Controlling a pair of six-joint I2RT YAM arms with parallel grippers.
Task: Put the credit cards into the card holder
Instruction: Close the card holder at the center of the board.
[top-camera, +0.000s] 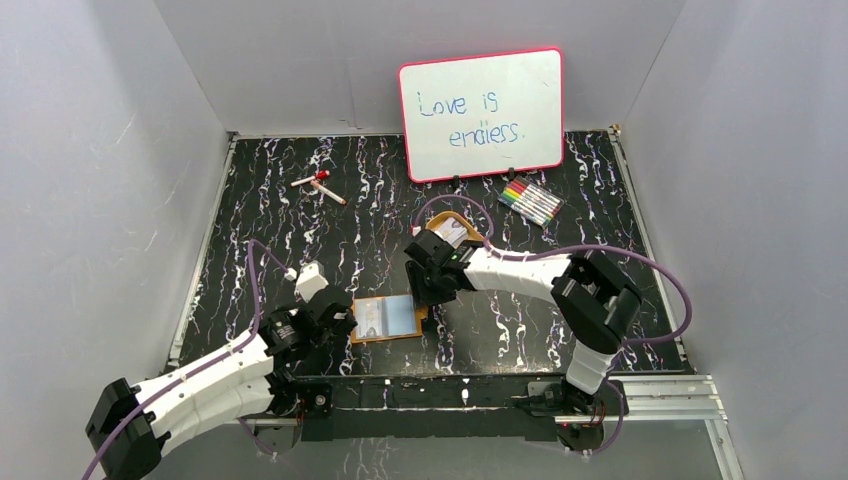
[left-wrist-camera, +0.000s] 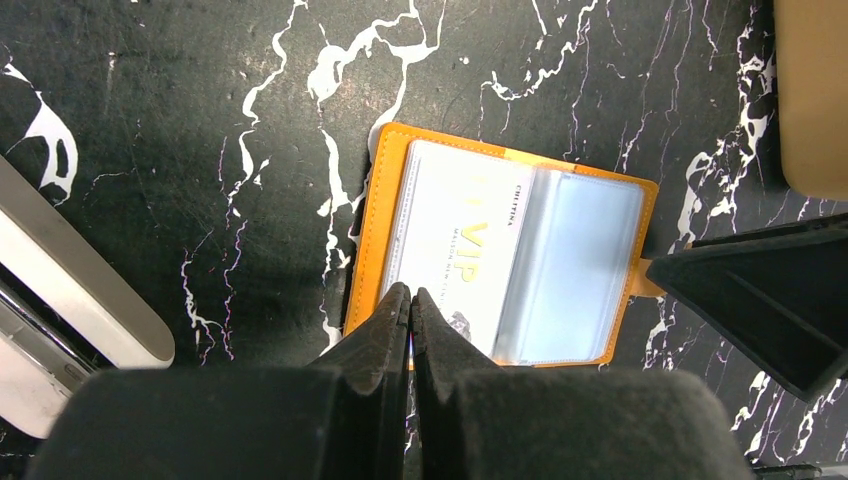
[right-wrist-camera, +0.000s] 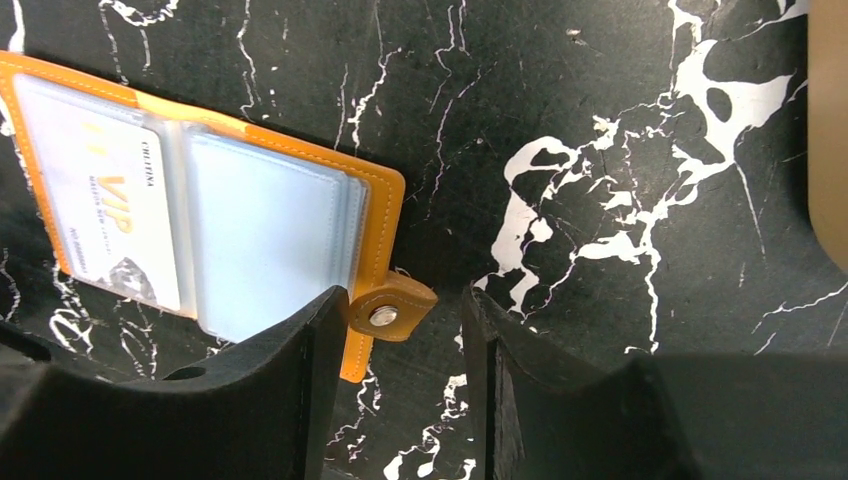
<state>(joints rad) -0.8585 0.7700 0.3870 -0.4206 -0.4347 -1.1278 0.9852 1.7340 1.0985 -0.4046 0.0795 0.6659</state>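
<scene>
the desk (top-camera: 260, 230) is black with white marble-like veining, boxed in by plain grey walls on the left, right and far sides. a pink-framed whiteboard (top-camera: 481, 113) leans at the far wall. a fan of coloured markers (top-camera: 530, 202) lies just below its right corner, and a red-capped marker (top-camera: 318, 183) lies well off to the left.

the card holder (top-camera: 385, 318) lies open and flat on the near middle of the desk, between your two arms, with its pale blue pockets facing up. in the top view its long axis runs left to right, slightly tilted. its snap tab (right-wrist-camera: 390, 310) sticks out of the right short edge, pointing toward your right arm. a white card (left-wrist-camera: 455, 250) printed in gold letters sits in the left half. the right half shows only clear sleeves.

further credit cards (top-camera: 453, 232) show pale in a tan tray (top-camera: 470, 225) beyond the right wrist, partly hidden by the arm.

your left pincer (left-wrist-camera: 411, 292) is closed, tips together with nothing between them. it sits at the holder's edge on the card side. you cannot tell from these views whether it presses down.

your right pincer (right-wrist-camera: 405, 300) stands open. the tab lies between its fingers, close to one finger (right-wrist-camera: 310, 350) and clear of the other. it grips nothing.
</scene>
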